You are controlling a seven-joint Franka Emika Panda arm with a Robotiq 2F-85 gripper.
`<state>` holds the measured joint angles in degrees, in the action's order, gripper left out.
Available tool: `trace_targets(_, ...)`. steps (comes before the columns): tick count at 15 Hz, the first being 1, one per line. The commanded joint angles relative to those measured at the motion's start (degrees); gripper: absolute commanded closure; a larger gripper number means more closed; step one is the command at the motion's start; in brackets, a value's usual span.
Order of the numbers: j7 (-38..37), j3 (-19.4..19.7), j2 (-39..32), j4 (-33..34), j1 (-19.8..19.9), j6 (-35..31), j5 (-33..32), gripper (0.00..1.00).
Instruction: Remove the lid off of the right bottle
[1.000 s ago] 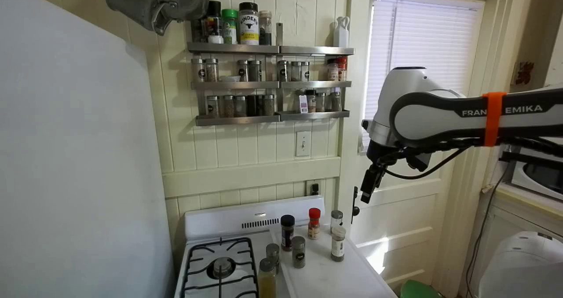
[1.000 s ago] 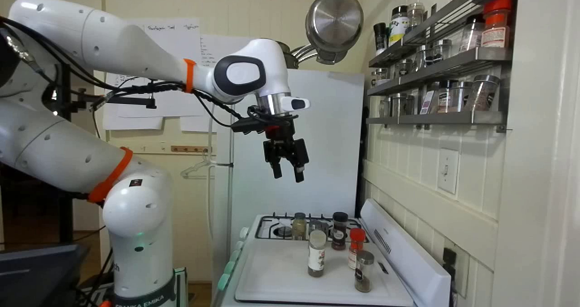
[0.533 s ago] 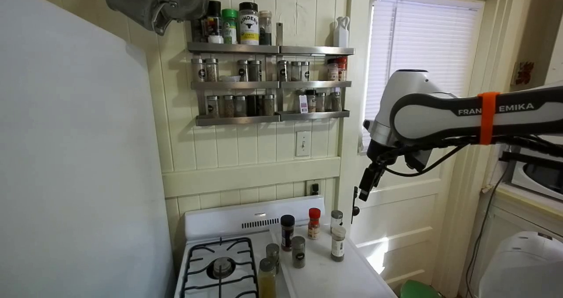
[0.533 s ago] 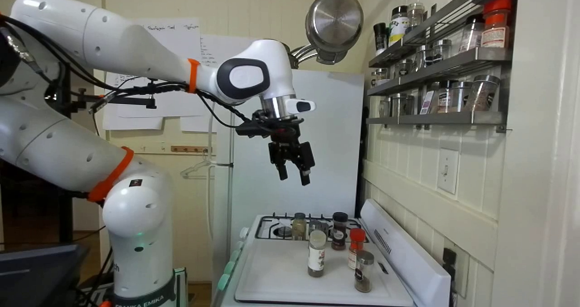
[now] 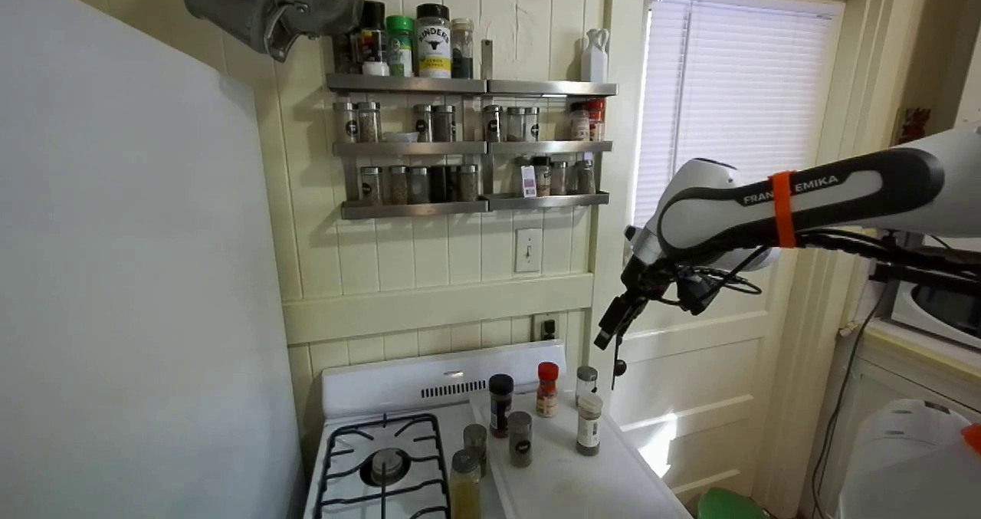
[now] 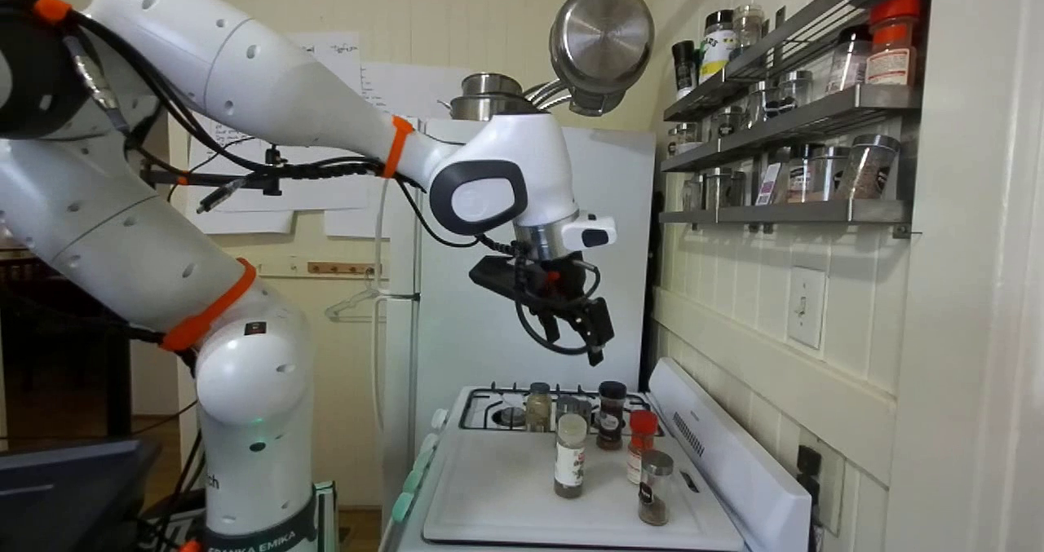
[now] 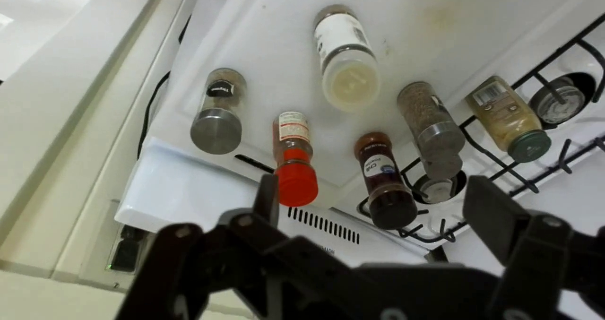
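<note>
The right bottle is a small clear spice jar with a black round label, upright on the white stove cover in both exterior views and the wrist view. Its lid, a dark grey round metal cap, sits on top in both exterior views and the wrist view. My gripper is well above the bottles, tilted, touching none. In the wrist view the gripper is open with nothing between its fingers; the right bottle lies left of the jaws there.
A white-capped bottle, a red-capped bottle and a dark chili bottle stand close by. Grey-lidded jars and a green-lidded jar stand near the burner grate. The stove backguard and wall shelves flank them.
The arm has reached farther forward and lower, and the gripper has tilted more. It moved right in one exterior view and left in another. The bottles have not moved.
</note>
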<state>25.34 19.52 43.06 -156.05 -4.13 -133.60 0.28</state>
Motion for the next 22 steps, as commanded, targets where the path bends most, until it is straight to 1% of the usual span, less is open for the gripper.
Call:
trace_targets(1, 1.11, -0.58, -1.52, 0.26, 0.50, -0.28, 1.81, 0.00)
trace_targets(3, 1.25, -0.43, -2.83, 0.64, 0.08, -0.59, 2.36, 0.00)
trace_targets(5, -1.10, -0.88, -4.14, 0.43, 0.36, -1.11, 3.47, 0.00)
trace_targets(7, -3.68, -1.56, -7.35, 0.66, -0.16, -1.41, 5.67, 0.00)
trace_targets(9, -4.63, -1.85, -9.25, 0.54, -0.69, -2.40, 8.02, 0.00)
trace_targets(11, -6.12, -2.87, -11.21, 0.86, -0.03, -1.71, 9.48, 0.00)
trace_targets(14, -7.64, -4.69, -13.30, 0.75, 1.44, -2.43, 8.88, 0.00)
trace_targets(17, -7.77, -5.93, -15.81, 0.41, 2.40, -6.19, 8.07, 0.00)
trace_targets(20, -7.19, -6.25, -17.91, 0.09, 2.61, -9.73, 8.34, 0.00)
trace_targets(22, -7.32, -6.37, -19.21, 0.14, 2.67, -10.65, 8.57, 0.00)
